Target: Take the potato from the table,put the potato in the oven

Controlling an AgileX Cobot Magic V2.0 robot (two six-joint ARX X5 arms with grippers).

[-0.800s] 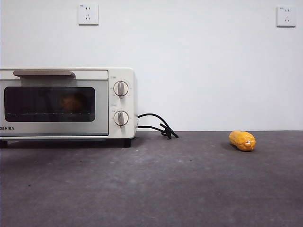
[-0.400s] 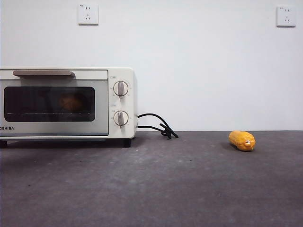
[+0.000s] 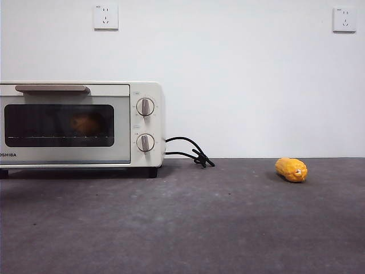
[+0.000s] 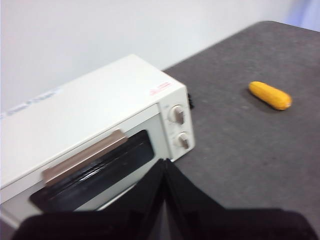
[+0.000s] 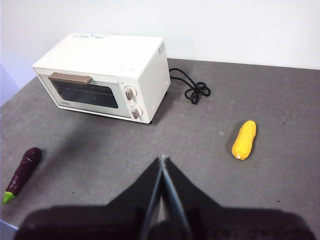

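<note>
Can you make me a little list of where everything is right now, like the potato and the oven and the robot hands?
potato: inside the oven, seen dimly through the glass
oven: on the table, door shut
table: dark grey
corn: lying on the table, away from the oven
eggplant: on the table, in front of the oven
left gripper: shut, holding nothing, near the oven
right gripper: shut, holding nothing, above the table

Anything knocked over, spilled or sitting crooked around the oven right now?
Nothing stands out. The oven sits level with its door shut, and the potato shows dimly behind the glass. The corn and eggplant lie loose on the table, apart from everything. Both grippers are shut and empty.
</note>
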